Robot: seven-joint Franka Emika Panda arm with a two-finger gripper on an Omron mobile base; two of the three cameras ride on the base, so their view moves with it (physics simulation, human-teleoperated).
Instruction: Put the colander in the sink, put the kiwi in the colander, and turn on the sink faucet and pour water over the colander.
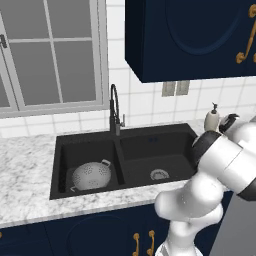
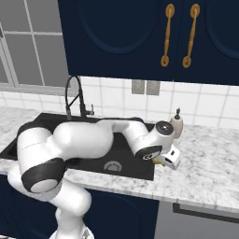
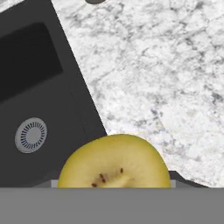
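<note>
At the lower left of the left base view the colander sits in the left basin of the sink, with the faucet behind the divider. To the right in the right base view, the pincer hangs over the bench, clenched on the kiwi, beside the soap bottle.
</note>
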